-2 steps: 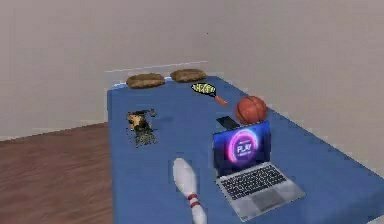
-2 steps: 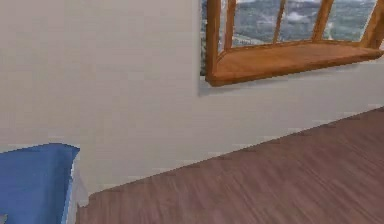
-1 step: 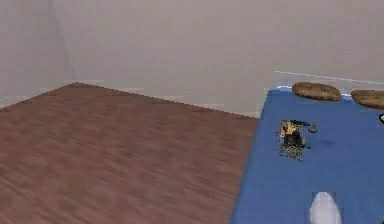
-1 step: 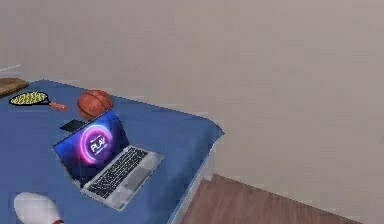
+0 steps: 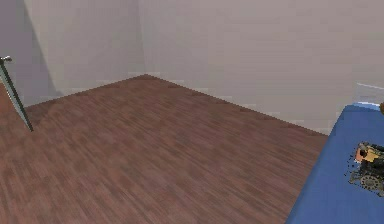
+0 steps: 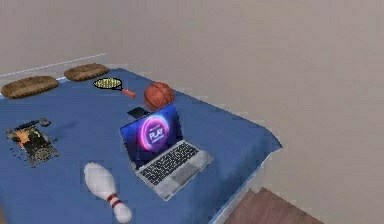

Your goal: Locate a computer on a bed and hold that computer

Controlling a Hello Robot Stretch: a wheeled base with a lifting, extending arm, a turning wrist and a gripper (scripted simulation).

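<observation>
An open laptop [image 6: 160, 150] with a glowing pink and blue screen rests on the blue bed [image 6: 225, 135], a little right of the bed's middle in the arm side view. Its grey keyboard faces the lower right. The same bed [image 5: 335, 170] fills the lower right corner of the forward view.
On the bed lie a white bowling pin [image 6: 105, 188], an orange basketball [image 6: 159, 95], a yellow racket [image 6: 110, 85], a small dark and yellow object [image 6: 30, 140] [image 5: 368, 155] and two brown pillows [image 6: 55, 80]. Brown wood floor [image 5: 150, 150] runs to pale walls. A thin pole [image 5: 15, 95] stands at the forward view's left.
</observation>
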